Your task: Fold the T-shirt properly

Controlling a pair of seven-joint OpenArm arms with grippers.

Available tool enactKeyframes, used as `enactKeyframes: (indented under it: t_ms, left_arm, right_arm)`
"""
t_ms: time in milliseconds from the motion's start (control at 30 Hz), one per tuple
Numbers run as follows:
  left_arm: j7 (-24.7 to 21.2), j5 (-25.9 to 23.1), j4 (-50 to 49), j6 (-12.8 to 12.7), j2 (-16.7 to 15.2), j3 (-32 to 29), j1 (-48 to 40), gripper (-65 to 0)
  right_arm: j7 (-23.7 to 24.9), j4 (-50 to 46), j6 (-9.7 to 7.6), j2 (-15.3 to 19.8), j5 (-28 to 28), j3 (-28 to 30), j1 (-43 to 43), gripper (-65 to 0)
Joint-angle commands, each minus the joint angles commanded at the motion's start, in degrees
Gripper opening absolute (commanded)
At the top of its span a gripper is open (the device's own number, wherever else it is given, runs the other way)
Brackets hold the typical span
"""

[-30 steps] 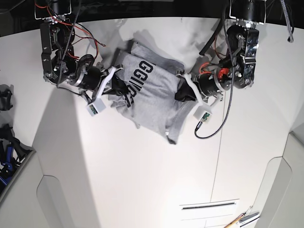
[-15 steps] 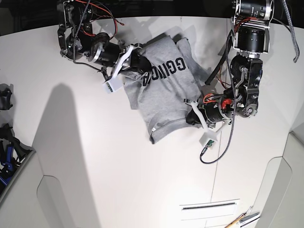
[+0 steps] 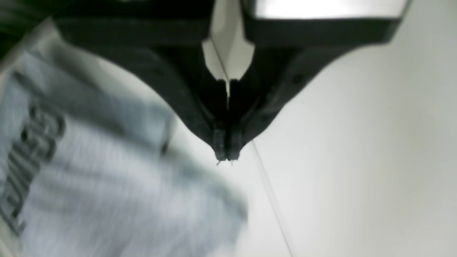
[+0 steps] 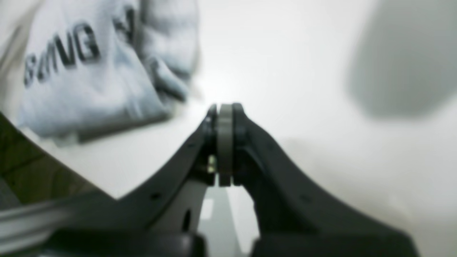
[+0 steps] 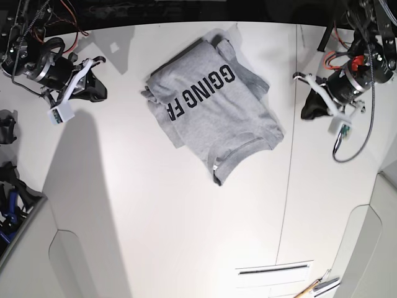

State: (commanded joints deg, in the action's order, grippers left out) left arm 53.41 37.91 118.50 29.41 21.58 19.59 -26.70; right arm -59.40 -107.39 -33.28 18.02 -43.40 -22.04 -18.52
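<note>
Grey T-shirt (image 5: 214, 112) lettering partly folded under, wrist views blurred, left fingers (image 3: 225, 151) and right fingers (image 4: 224, 117) pressed together, empty.

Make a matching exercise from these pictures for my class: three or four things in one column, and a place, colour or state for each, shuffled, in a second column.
Things:
1. T-shirt
2. left gripper
3. right gripper
4. table

Descriptions:
A. white, bare surface with a seam line
B. shut and holding nothing, at the right edge of the base view
C. grey with black letters, folded and lying flat
D. shut and holding nothing, at the left edge of the base view

Pairs: 1-C, 2-B, 3-D, 4-A
</note>
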Motion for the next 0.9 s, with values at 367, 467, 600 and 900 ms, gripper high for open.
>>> enactKeyframes:
  t_ms: [367, 467, 600, 900]
  left_arm:
    - [-0.02, 0.59, 2.99, -1.51, -2.69, 0.44, -30.12, -65.0]
    - [0.0, 0.57, 0.76, -9.29, -2.67, -1.2, -34.16, -65.0]
    - [-1.77, 0.48, -7.04, -9.27, -1.68, -5.2, -33.4, -65.0]
    - [-25.24, 0.96, -41.24, -9.29, 3.74, -26.75, -19.08, -65.0]
  right_arm:
    - [-0.72, 0.07, -0.07, 6.86, -4.59, -2.21, -26.49, -65.0]
    - [1.03, 0.2, -0.63, 6.71, -4.22, -1.7, -32.39, -65.0]
    - [5.4, 2.29, -0.59, 6.69, -1.38, -0.48, -35.01, -65.0]
    - [20.59, 27.08, -0.59, 6.69, 0.04, 9.44, -32.15, -65.0]
